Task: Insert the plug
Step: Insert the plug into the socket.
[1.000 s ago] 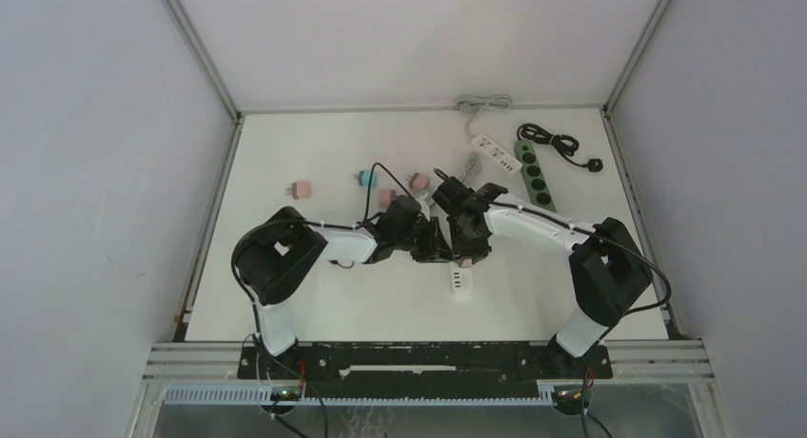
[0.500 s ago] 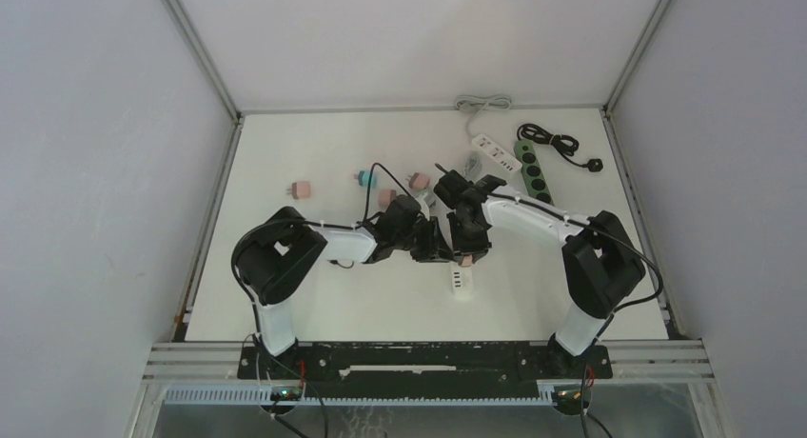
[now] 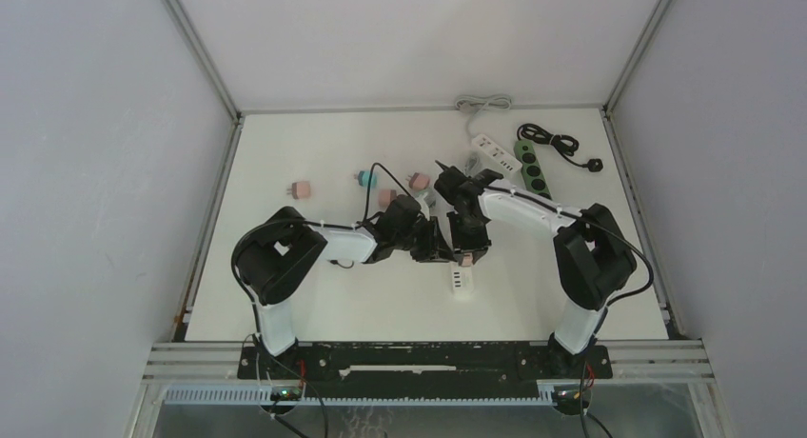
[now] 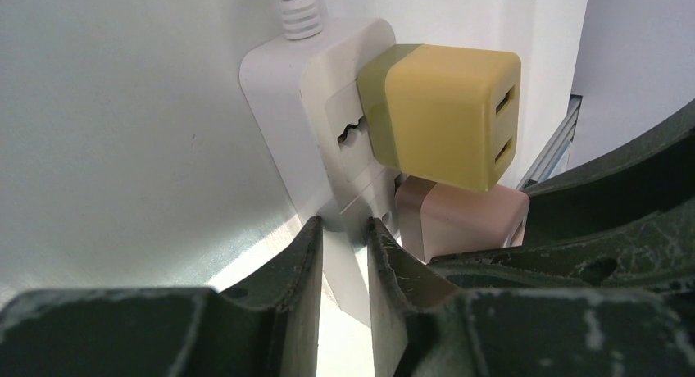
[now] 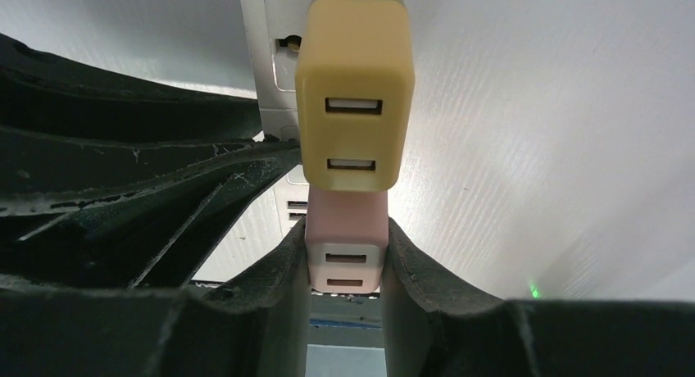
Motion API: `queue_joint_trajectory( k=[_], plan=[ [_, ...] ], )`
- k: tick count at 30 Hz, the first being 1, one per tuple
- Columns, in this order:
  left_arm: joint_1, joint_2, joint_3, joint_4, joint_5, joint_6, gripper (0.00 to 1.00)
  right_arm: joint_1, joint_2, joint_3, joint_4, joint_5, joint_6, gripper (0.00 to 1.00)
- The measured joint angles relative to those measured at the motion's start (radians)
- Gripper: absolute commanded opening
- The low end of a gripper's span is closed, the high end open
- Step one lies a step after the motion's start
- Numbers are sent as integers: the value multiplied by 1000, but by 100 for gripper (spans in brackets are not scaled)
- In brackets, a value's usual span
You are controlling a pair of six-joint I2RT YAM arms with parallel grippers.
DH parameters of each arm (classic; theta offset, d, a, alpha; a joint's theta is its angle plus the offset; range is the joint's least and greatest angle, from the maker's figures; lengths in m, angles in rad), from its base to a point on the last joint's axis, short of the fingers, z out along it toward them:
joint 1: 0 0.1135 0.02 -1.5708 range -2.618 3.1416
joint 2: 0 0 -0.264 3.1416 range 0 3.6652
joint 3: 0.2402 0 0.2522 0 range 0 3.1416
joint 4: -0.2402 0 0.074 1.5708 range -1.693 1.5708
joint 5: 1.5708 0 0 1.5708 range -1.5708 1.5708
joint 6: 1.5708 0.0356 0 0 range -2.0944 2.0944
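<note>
A: Jaws first, leftmost: left gripper (image 4: 344,233) nearly closed, nipping the thin edge of the white power strip (image 4: 279,74) and bracing it.

B: And on the right?

A: Right gripper (image 5: 344,250) clamped on the pink USB charger plug (image 4: 459,217), one pad on each side wall, USB ports facing the wrist camera.

B: Where against the strip?

A: Up at the strip's face, at 6 o'clock of the yellow charger (image 5: 354,90) in the right wrist view and touching it. To all appearances seated already, that yellow one.

B: Deciding relation?

A: Socket straight ahead of the right jaws, along the plug's own long axis, square to the strip's face, with the strip's length laid 12 to 6. Nearer arm: the right, plug in hand. Probably a push along that line only, no sideways shift.

B: Hidden?

A: Prongs and socket, behind the pink body; impossible to tell whether fully home. From above, both wrists piled over the spot, with only the strip's USB end poking out at 6 o'clock.
</note>
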Motion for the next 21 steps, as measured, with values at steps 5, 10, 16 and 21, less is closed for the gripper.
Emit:
queue_joint_trajectory(
  k=[5, 10, 16, 21],
  plan=[
    [1, 0, 0, 0, 3, 0, 27, -14, 32, 41, -26, -12, -12, 0],
    [2, 1, 0, 0, 5, -1, 26, -14, 63, 67, -43, -18, -17, 0],
    [2, 1, 0, 0, 5, -1, 26, -14, 85, 84, -51, -14, -21, 0],
    [2, 1, 0, 0, 5, -3, 25, -2, 101, 94, -55, 5, -29, 0]
  ],
)
